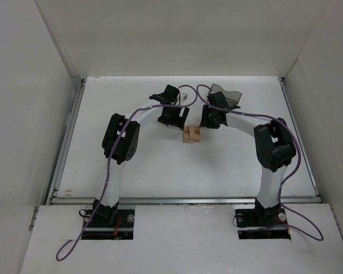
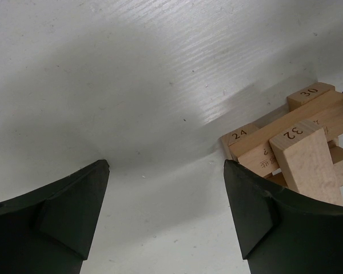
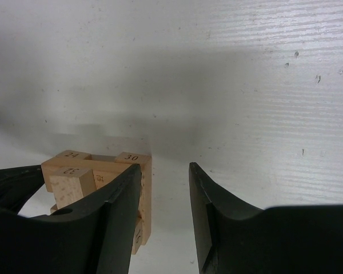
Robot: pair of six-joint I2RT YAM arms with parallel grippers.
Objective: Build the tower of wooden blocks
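The tower [image 1: 191,135] is a small stack of tan wood blocks laid crosswise, in the middle of the white table. In the left wrist view it [image 2: 308,154] stands just right of my right finger, with blocks numbered 24, 30 and 32 showing. My left gripper [image 1: 178,121] [image 2: 166,165] is wide open and empty, just left of and behind the tower. My right gripper [image 1: 207,122] [image 3: 164,166] is open with a narrower gap and empty, just right of the tower [image 3: 74,182]; its left finger [image 3: 120,200] is close beside the tower's edge.
A dark translucent grey shield is mounted on the right arm's wrist. White walls enclose the table on the left, right and back. Purple cables hang along both arms.
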